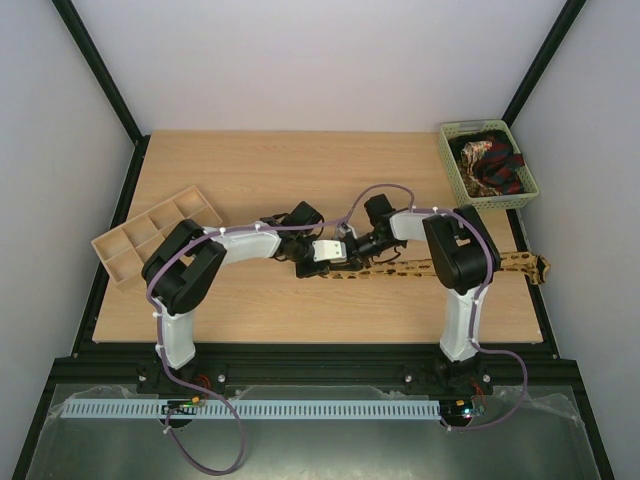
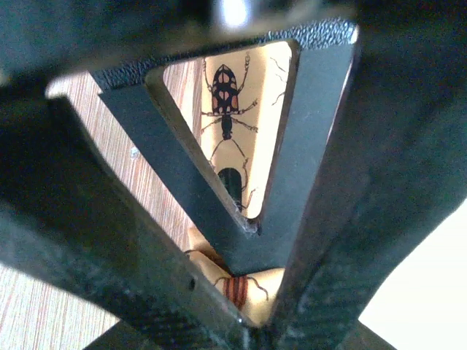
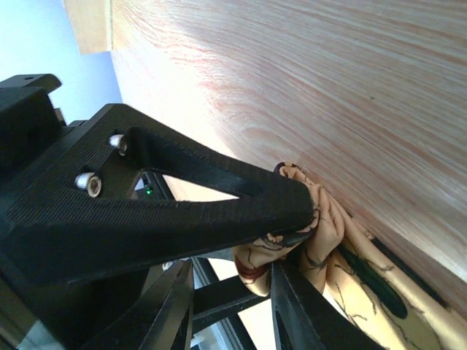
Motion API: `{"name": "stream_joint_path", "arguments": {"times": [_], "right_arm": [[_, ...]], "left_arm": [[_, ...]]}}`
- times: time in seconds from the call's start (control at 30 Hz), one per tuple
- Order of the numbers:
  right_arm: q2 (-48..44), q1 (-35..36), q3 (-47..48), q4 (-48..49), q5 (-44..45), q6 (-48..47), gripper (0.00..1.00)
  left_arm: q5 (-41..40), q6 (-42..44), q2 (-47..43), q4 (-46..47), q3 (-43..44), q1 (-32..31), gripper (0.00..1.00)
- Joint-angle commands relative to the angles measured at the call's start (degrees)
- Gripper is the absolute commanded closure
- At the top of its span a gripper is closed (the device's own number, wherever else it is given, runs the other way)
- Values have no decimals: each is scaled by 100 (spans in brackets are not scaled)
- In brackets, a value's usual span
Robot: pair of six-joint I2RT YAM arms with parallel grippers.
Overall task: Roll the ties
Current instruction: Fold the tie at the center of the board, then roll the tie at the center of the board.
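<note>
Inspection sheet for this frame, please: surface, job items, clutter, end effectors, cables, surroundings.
Surface: light wood table.
Job's things: tan patterned tie stretched out to the right edge; more ties in green basket, far right.
Clutter: divided wooden tray, left edge.
End effectors: left end effector and right end effector both pinch the tie.
Cables: purple cables, one looping past the near edge.
Surroundings: white walls, black frame.

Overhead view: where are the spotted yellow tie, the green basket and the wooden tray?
tie (image 1: pixel 515 262), overhead view, the flat stretch near its outer end.
basket (image 1: pixel 500 202), overhead view, its near rim.
tray (image 1: pixel 143 213), overhead view, its far-left rim.
</note>
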Motion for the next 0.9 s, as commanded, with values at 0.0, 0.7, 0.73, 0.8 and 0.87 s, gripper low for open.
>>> {"name": "stream_joint_path", "arguments": {"times": [0.0,0.7,0.73,0.8,0.87], "right_arm": [[170,171,79,-36,327,130,73],[368,-105,100,-639,693,-569,99],[360,-109,108,-649,686,-571,99],[324,-119,110,-655,640,-580,99],[281,-121,96,-647,572,-558,99]], "left_arm": [[-221,37,257,-339,-14,-34,70],[381,126,-16,-46,-14,-16,35],[364,139,70,-83,29,-35,34],[325,145,219,-172,137,-55,34],[260,134,316,-199,195,-68,34]]}}
